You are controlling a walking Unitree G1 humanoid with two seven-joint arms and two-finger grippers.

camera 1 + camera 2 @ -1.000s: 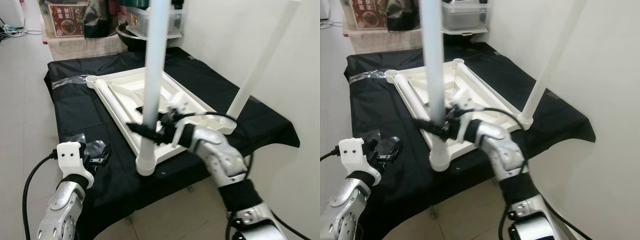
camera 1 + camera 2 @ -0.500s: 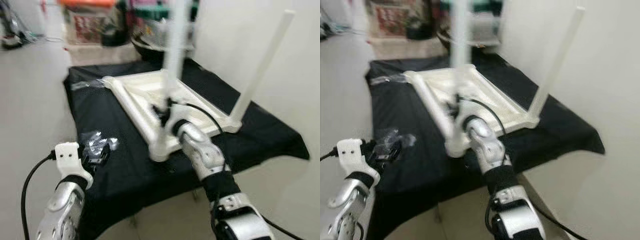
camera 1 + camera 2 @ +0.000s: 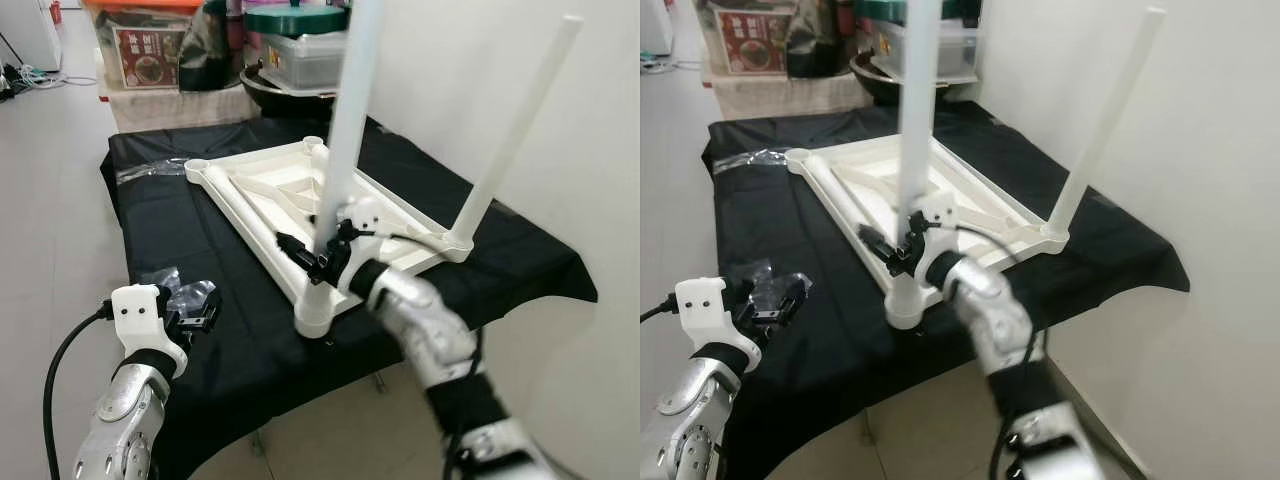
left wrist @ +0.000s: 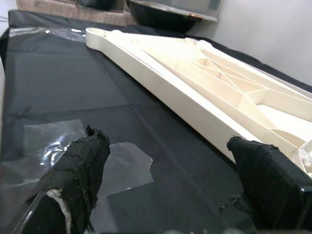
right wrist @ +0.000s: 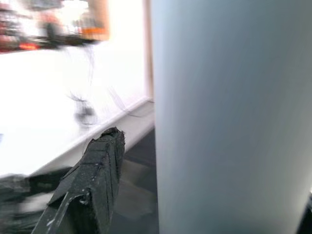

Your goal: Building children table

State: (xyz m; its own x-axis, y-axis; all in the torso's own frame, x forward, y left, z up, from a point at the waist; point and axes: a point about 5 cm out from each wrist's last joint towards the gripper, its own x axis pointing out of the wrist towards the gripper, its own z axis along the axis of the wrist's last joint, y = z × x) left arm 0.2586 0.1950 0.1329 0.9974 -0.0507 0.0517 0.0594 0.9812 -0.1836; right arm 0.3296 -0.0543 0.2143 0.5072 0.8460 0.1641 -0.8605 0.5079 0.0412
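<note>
Two white legs (image 3: 345,130) are being held upright in the upturned tabletop (image 3: 285,190); the near one is being flanked by the right gripper's open fingers, while the left gripper (image 3: 198,310) is being held apart-fingered, empty.

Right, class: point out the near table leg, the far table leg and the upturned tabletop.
near table leg (image 3: 338,160), left eye view, mid shaft
far table leg (image 3: 512,140), left eye view, mid shaft
upturned tabletop (image 3: 240,205), left eye view, left rim

You have the cream-white plastic tabletop (image 3: 290,190) lying upside down on the black-covered surface, ribbed underside up, set diagonally across its middle. One pale leg (image 3: 340,150) stands upright in the socket at the near corner, close to the surface's front edge. A second leg (image 3: 510,140) stands in the right-hand corner socket, leaning slightly.
</note>
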